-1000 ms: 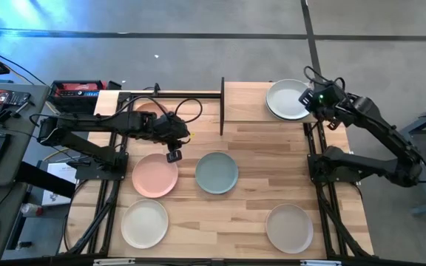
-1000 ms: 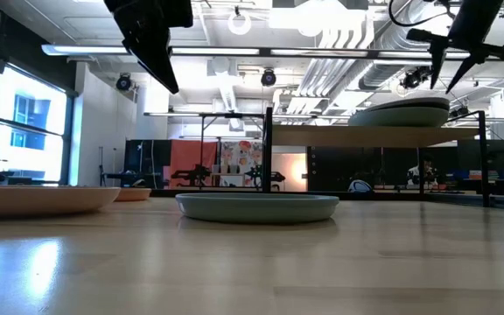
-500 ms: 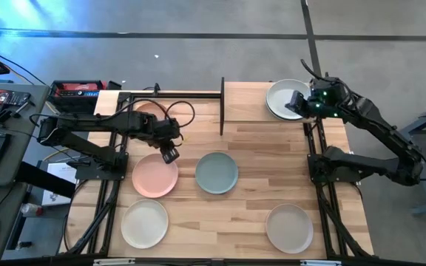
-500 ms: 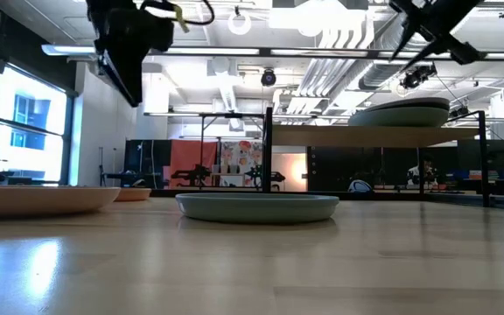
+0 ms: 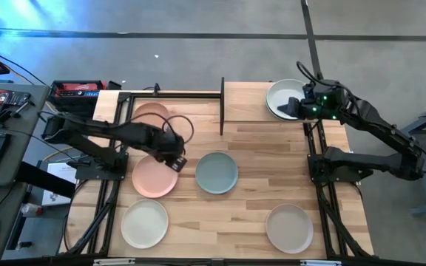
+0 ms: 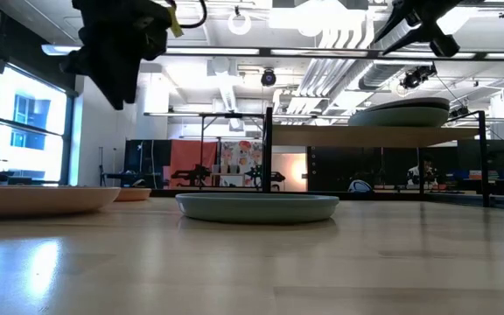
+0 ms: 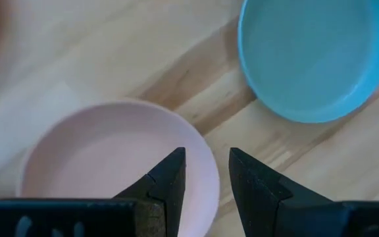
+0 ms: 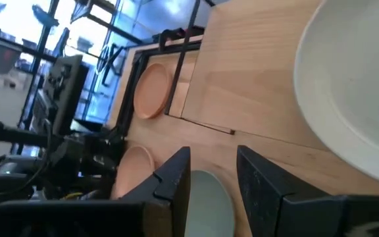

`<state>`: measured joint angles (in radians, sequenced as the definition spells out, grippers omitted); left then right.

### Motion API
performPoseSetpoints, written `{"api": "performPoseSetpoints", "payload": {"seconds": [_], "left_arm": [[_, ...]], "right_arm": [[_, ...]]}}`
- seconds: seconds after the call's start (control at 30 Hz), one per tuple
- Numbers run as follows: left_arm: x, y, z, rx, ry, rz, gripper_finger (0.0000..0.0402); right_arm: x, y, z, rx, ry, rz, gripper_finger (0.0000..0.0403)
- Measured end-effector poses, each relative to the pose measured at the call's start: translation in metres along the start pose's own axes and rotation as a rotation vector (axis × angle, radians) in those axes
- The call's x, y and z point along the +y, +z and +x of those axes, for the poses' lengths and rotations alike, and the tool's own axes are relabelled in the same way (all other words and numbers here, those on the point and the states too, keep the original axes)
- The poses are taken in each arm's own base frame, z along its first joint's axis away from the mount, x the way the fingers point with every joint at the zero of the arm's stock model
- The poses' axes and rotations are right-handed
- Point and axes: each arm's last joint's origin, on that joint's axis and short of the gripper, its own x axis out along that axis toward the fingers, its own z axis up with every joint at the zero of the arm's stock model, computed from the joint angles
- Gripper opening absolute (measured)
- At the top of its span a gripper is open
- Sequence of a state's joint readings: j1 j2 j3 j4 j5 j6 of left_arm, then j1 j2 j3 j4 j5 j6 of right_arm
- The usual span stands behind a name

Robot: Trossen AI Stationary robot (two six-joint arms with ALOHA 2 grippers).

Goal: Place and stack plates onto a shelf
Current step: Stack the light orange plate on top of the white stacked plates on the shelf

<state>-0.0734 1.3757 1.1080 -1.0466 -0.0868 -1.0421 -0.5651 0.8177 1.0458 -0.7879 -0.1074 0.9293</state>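
The left gripper (image 7: 204, 176) has its jaws released and empty, with a narrow gap between the fingers. It hangs over the near edge of the pink plate (image 5: 154, 176), on the side facing the blue-green plate (image 5: 217, 172). That rim lies well below the fingertips, so the left arm is nearer. The plate is round and flat, with no long axis. The right gripper (image 8: 212, 172) is parted and empty beside the white plate (image 5: 284, 99) on the shelf (image 5: 246, 103).
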Motion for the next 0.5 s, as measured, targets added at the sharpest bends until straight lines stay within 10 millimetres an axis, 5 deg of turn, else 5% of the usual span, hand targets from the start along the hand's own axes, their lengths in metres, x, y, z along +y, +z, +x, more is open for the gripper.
{"api": "performPoseSetpoints", "payload": {"seconds": [0.5], "left_arm": [[-0.031, -0.017, 0.066, 0.155, 0.163, -0.067, 0.0106]], "right_arm": [[0.004, -0.005, 0.0, 0.046, 0.033, -0.111, 0.0103]]}}
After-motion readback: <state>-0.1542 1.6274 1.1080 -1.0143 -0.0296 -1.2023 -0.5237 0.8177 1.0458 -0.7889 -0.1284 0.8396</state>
